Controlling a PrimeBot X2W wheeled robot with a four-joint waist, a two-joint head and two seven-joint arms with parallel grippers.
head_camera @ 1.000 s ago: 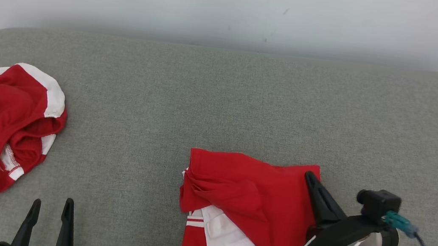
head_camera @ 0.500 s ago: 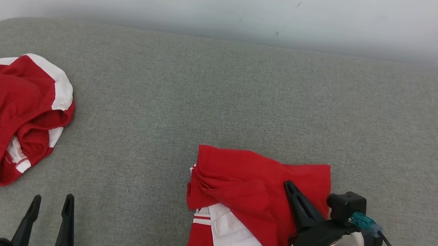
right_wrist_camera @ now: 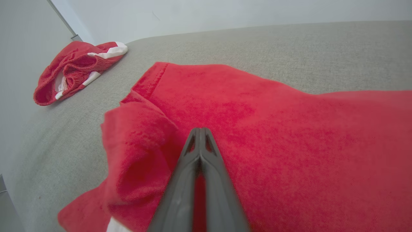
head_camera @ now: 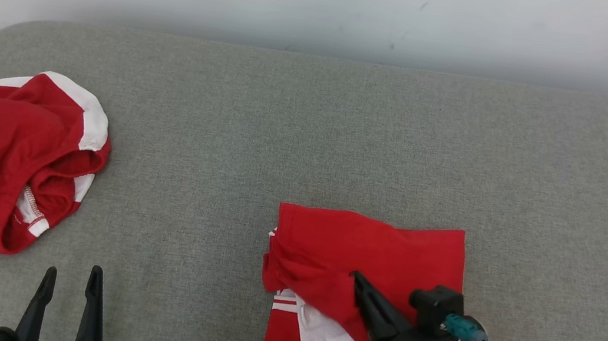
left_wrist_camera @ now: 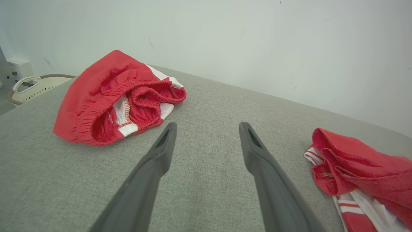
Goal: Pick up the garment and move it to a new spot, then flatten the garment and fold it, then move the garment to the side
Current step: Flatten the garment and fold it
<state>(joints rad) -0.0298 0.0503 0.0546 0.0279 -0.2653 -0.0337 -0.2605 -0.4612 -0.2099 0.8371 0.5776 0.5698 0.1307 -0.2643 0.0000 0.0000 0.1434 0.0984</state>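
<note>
head view: folded red garment [head_camera: 388,248] at 5 o'clock on grey pad [head_camera: 344,134]; open pad from 12 to 3 o'clock. crumpled red garment [head_camera: 26,155] at 9 o'clock, near pad's left edge. right gripper [head_camera: 356,276] over folded red garment, fingers pressed together. left gripper [head_camera: 72,277] at 7 o'clock.

left wrist view: left gripper [left_wrist_camera: 207,125] spread wide over bare pad; crumpled red garment [left_wrist_camera: 112,93] at 10 o'clock, folded red garment [left_wrist_camera: 360,167] at 4 o'clock.

right wrist view: right gripper [right_wrist_camera: 200,130] closed tight above folded red garment [right_wrist_camera: 273,129]; cloth's far edge at 12 o'clock, bare pad beyond.

Grey pad [head_camera: 309,135]: folded garment [head_camera: 376,246], crumpled shorts [head_camera: 15,153] (far left).
</note>
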